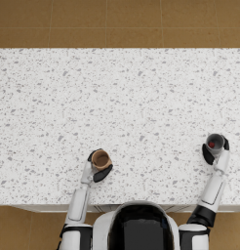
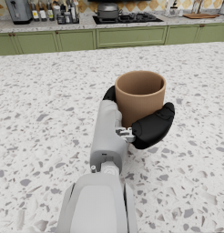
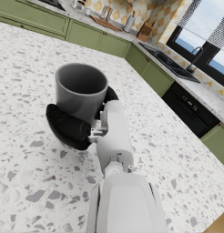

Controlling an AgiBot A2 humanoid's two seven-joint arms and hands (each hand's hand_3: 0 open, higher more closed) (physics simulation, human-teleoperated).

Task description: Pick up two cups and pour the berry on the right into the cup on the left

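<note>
Counter (image 1: 122, 97): white, speckled all over with grey and dark flecks, terrazzo-like. Floor (image 1: 117, 22) across the top of the head view: brown tiles with darker seams. Lower left of the frame, a tan-brown cup (image 1: 101, 159) with a darker brown inside. Right of the frame, a grey cup (image 1: 215, 142) with a red berry (image 1: 211, 145) showing in it. Left robot hand (image 1: 97, 168) and right robot hand (image 1: 213, 151) were black; forearms white. Cabinets (image 2: 127, 36) in the left wrist view were green.

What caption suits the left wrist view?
Left robot hand grips an upright brown cup over the speckled countertop.
</note>
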